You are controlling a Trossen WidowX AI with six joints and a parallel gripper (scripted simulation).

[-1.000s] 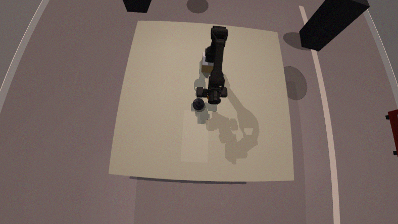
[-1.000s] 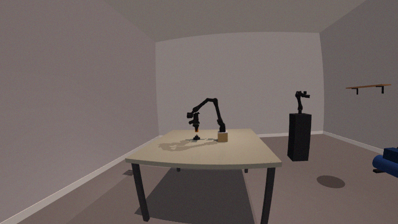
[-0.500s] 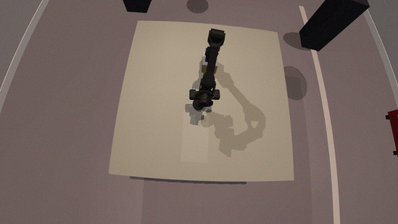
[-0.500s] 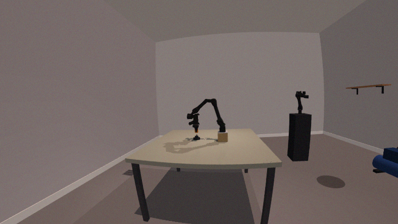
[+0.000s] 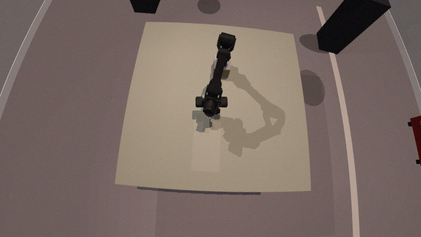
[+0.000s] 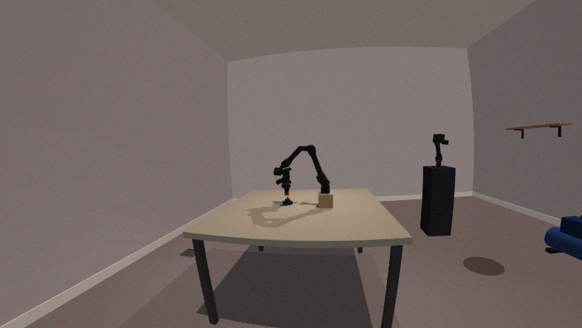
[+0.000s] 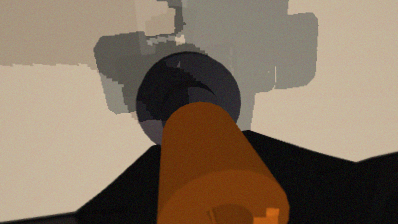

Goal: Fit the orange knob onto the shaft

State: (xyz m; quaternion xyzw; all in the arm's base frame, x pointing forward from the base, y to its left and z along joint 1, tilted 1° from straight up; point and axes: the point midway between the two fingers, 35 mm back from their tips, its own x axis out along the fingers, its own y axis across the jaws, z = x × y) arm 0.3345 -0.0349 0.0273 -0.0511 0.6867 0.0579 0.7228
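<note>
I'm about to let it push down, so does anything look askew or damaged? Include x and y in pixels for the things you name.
Nothing stands out: the orange knob (image 6: 286, 193) (image 7: 212, 145) is gripped above the round pedestal (image 6: 287, 202) (image 7: 227, 82), which sits level. I cannot tell whether the flat sides line up.
</note>
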